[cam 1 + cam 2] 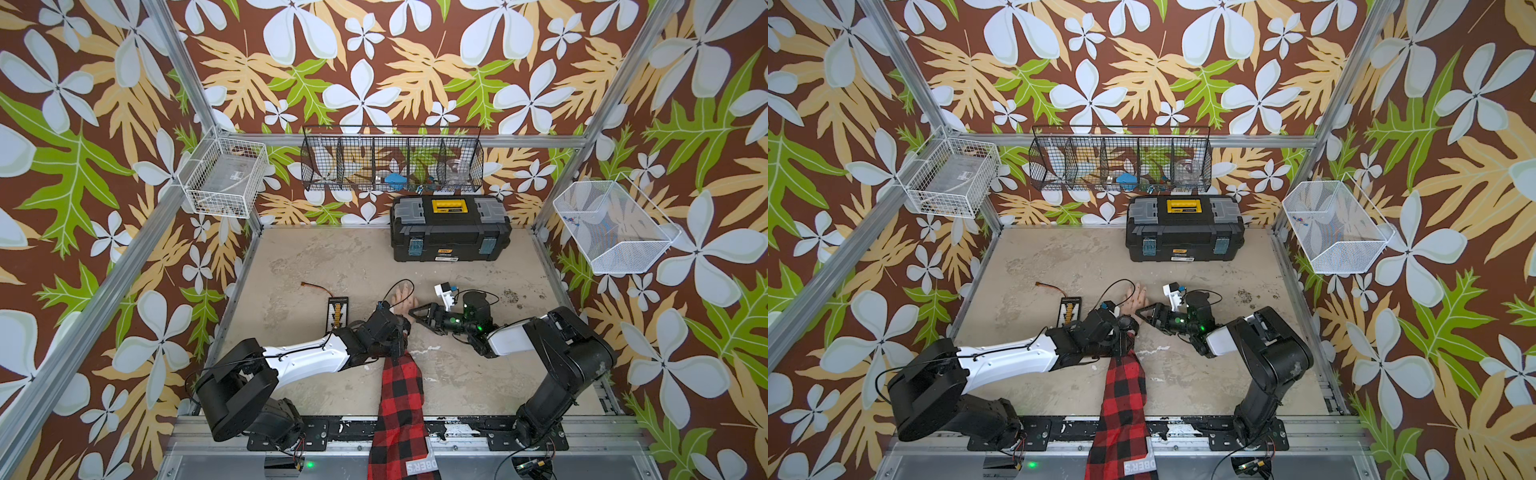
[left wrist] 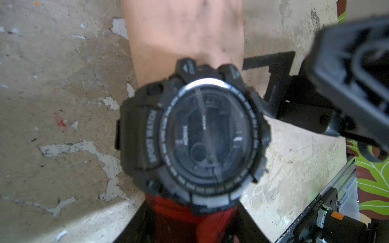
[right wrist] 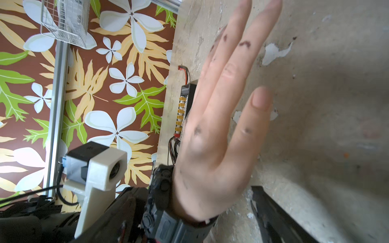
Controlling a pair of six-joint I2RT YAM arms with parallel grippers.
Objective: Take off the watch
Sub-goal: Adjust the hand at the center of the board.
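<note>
While one black watch (image 2: 202,138) is worn strapped on the wrist of one hand (image 3: 210,147) laid mid-table (image 1: 332,257), two grippers are seen. The right gripper (image 1: 419,313), just right of the wrist, is held with jaws apart. Whether the left gripper (image 1: 395,332), over the wrist, is closed cannot be told.

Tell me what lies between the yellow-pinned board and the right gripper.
A person's hand, palm down on the table, wearing the watch; both top views show it.

This is a robot test cell in a lab. An aluminium frame (image 1: 532,142) holds flower-papered walls (image 1: 374,62) with wire baskets (image 1: 392,160), a black toolbox (image 1: 451,232) stands at the far edge of the worn bench (image 1: 324,257), and two robot arms (image 1: 307,359) are bolted at its near edge.
</note>
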